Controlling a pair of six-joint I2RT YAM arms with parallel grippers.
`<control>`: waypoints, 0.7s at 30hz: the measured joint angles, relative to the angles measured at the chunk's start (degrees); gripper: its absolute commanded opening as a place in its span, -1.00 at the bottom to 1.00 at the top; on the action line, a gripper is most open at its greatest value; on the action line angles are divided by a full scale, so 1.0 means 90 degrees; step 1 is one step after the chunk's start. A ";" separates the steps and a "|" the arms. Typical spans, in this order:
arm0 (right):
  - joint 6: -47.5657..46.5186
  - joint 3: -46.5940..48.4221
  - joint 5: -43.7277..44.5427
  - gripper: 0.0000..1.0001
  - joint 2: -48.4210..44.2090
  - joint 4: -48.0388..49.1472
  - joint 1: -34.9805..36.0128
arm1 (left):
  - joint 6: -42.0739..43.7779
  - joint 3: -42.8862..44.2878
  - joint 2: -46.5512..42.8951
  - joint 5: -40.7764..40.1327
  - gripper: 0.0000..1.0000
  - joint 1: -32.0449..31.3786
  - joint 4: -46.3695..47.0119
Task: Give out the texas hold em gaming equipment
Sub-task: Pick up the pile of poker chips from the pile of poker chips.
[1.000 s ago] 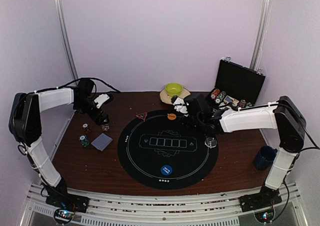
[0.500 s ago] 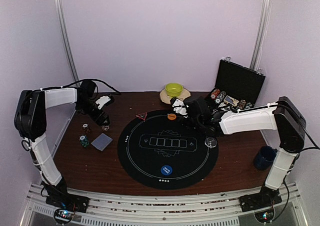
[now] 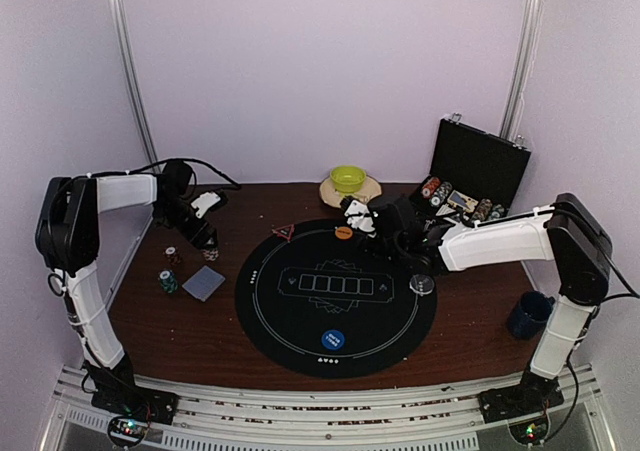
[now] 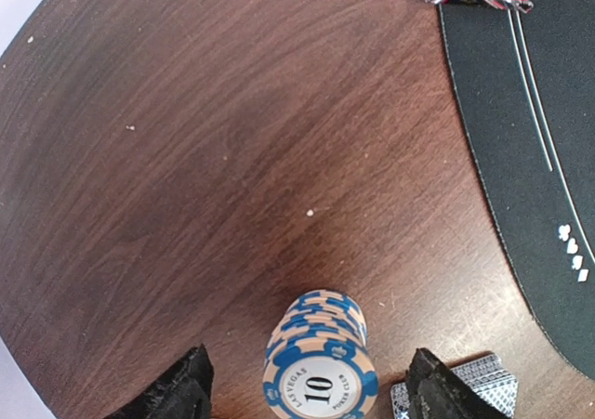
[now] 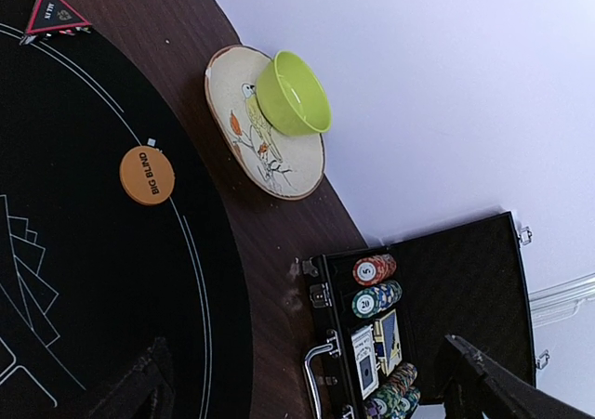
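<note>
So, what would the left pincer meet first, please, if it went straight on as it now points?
Probably the stack of blue-striped poker chips standing between the fingers of the left pincer; depth is unclear.

A stack of blue-and-peach edge-striped poker chips (image 4: 316, 368), its top chip marked 10, stands upright on the brown tabletop (image 4: 232, 159). A grey-blue-backed deck of playing cards (image 3: 204, 282) lies flat near it, and two more small chip stacks (image 3: 168, 280) stand just left of the deck. On the round black mat (image 3: 400, 321) the red triangle marker (image 3: 283, 232) lies at the far-left edge, the orange disc (image 5: 147, 175) reading BIG BLIND at the far side, the clear disc (image 3: 423, 284) at the right and the blue disc (image 3: 333, 340) at the near side, while further chips (image 5: 372, 270) sit in the open black case (image 5: 446, 280).
</note>
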 measured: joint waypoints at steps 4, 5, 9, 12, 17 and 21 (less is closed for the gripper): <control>-0.0046 -0.0002 0.0053 1.00 0.0000 0.0034 0.0012 | 0.0000 0.0000 0.0024 0.0000 0.40 0.0000 -0.0080; -0.0049 -0.0002 0.0056 1.00 0.0000 0.0036 0.0015 | 0.0000 0.0000 0.0027 0.0000 0.39 0.0000 -0.0097; -0.0061 -0.0005 0.0073 1.00 0.0000 0.0063 0.0027 | -0.0002 0.0000 0.0039 -0.0002 0.32 0.0000 -0.0107; -0.0078 -0.0007 0.0078 1.00 0.0000 0.0085 0.0034 | -0.0002 0.0000 0.0085 -0.0002 0.29 0.0000 -0.0114; -0.0104 -0.0036 0.0085 1.00 0.0000 0.0143 0.0036 | -0.0002 0.0000 0.0104 -0.0002 0.20 0.0000 -0.0151; -0.0129 -0.0075 0.0097 1.00 0.0000 0.0175 0.0053 | -0.0005 0.0000 0.0107 -0.0002 0.14 0.0000 -0.0155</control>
